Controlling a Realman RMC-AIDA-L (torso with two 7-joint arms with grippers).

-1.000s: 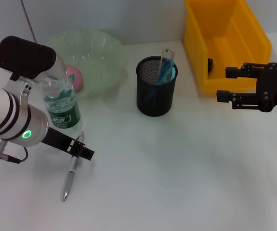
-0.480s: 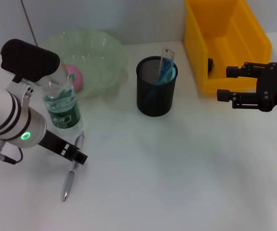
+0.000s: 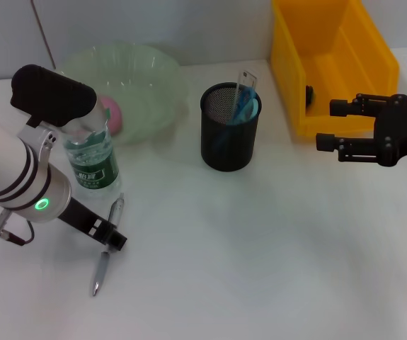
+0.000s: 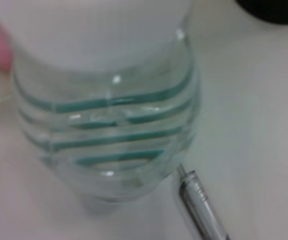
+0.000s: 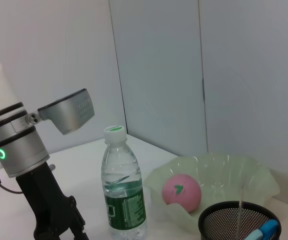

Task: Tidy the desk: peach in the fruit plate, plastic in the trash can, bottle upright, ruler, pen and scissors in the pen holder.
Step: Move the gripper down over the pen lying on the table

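Observation:
The clear bottle (image 3: 90, 157) with a green label stands upright on the desk beside the green fruit plate (image 3: 153, 78). The pink peach (image 3: 111, 113) lies in that plate. A silver pen (image 3: 105, 253) lies flat in front of the bottle. My left gripper (image 3: 111, 238) hangs low right over the pen's upper half, its fingers wide apart with nothing held. The black mesh pen holder (image 3: 228, 138) holds the clear ruler (image 3: 245, 81) and the blue-handled scissors (image 3: 244, 108). My right gripper (image 3: 328, 124) hovers open and empty beside the yellow trash can (image 3: 330, 42). No plastic waste shows on the desk.
A small dark thing (image 3: 308, 95) sits inside the yellow bin. The left wrist view shows the bottle (image 4: 108, 125) close up with the pen (image 4: 201, 205) next to it. From the right wrist I see the bottle (image 5: 123, 195), the peach (image 5: 182, 190) and the left arm.
The left gripper has drawn back from the bottle's foot toward the desk's front, sliding along the pen. The bottle stays upright. The right arm has barely moved.

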